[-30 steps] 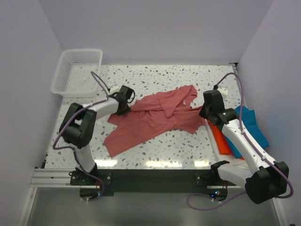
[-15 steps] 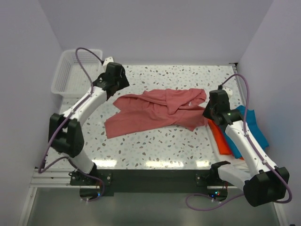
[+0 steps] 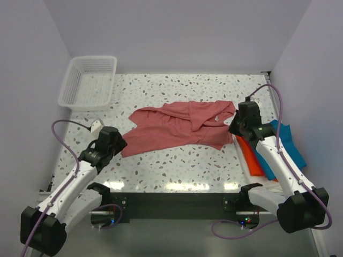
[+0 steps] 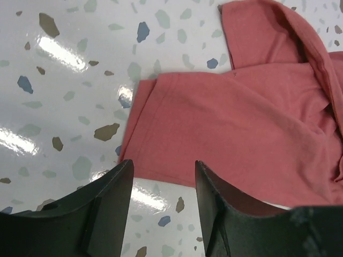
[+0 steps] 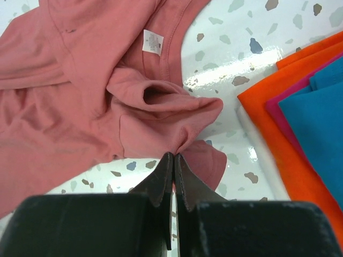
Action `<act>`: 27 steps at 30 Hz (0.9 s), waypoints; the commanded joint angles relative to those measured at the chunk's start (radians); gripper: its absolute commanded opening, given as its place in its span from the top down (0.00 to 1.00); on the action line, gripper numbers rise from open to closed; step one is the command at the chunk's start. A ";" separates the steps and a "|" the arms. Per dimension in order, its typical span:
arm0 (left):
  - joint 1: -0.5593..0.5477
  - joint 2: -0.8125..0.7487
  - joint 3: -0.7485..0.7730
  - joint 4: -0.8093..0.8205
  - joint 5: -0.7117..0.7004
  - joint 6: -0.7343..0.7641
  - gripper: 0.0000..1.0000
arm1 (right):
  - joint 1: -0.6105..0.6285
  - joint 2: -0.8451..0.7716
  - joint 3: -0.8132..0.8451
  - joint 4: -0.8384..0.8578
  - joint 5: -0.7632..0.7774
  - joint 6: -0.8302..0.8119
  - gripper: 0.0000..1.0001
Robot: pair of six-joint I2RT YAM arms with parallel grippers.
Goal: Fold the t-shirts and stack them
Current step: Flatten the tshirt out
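The salmon-red t-shirt [image 3: 179, 128] lies crumpled across the middle of the table, its neck label up near the right; it also shows in the left wrist view [image 4: 257, 118] and the right wrist view [image 5: 80, 96]. My right gripper [image 3: 234, 130] is shut on a fold of the shirt's right edge [image 5: 185, 140]. My left gripper [image 3: 116, 145] is open and empty, just off the shirt's lower-left corner [image 4: 161, 171]. The orange t-shirt [image 3: 252, 158] and the teal-blue t-shirt [image 3: 284, 144] lie folded at the right, with a pink layer between them.
A white mesh basket [image 3: 88, 81] stands at the back left corner. The walls close in on the left, back and right. The folded pile sits against the right table edge, partly under my right arm.
My left arm has swung from the back left, near the basket, down to the middle left and let go of the shirt. The shirt's left side now lies flatter. The right gripper has held still.
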 commanded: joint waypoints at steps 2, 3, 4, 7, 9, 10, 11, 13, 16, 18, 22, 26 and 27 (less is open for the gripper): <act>-0.002 -0.035 -0.070 0.027 0.032 -0.085 0.45 | -0.003 -0.012 0.003 0.023 -0.017 -0.012 1.00; -0.002 -0.028 -0.070 0.032 0.040 -0.072 0.45 | -0.002 -0.016 0.002 0.020 -0.014 -0.012 1.00; -0.002 -0.008 -0.068 0.045 0.050 -0.061 0.45 | -0.003 -0.024 -0.007 0.021 -0.011 -0.012 1.00; -0.002 0.025 -0.065 0.084 0.092 -0.029 0.45 | -0.003 -0.012 -0.024 0.026 -0.011 -0.006 1.00; -0.002 0.035 -0.071 0.104 0.110 -0.019 0.46 | -0.003 -0.007 -0.029 0.029 -0.021 -0.004 1.00; -0.002 0.046 -0.076 0.117 0.115 -0.018 0.47 | -0.003 -0.007 -0.040 0.038 -0.021 0.000 1.00; -0.002 0.055 -0.077 0.119 0.118 -0.018 0.47 | -0.003 -0.007 -0.043 0.036 -0.020 -0.001 1.00; -0.002 0.074 -0.082 0.127 0.122 -0.015 0.48 | -0.003 -0.009 -0.046 0.038 -0.018 0.003 1.00; -0.002 0.094 -0.090 0.125 0.104 -0.023 0.50 | -0.002 -0.009 -0.046 0.041 -0.021 0.003 1.00; -0.002 0.103 -0.099 0.125 0.074 -0.039 0.52 | -0.003 -0.004 -0.043 0.041 -0.024 0.005 1.00; -0.002 0.138 -0.113 0.137 0.037 -0.075 0.52 | -0.003 -0.002 -0.038 0.039 -0.031 0.002 1.00; -0.002 0.219 -0.113 0.154 0.035 -0.099 0.52 | -0.003 -0.004 -0.041 0.035 -0.028 -0.001 1.00; -0.002 0.229 -0.116 0.154 0.035 -0.102 0.52 | -0.003 -0.004 -0.041 0.035 -0.027 -0.001 1.00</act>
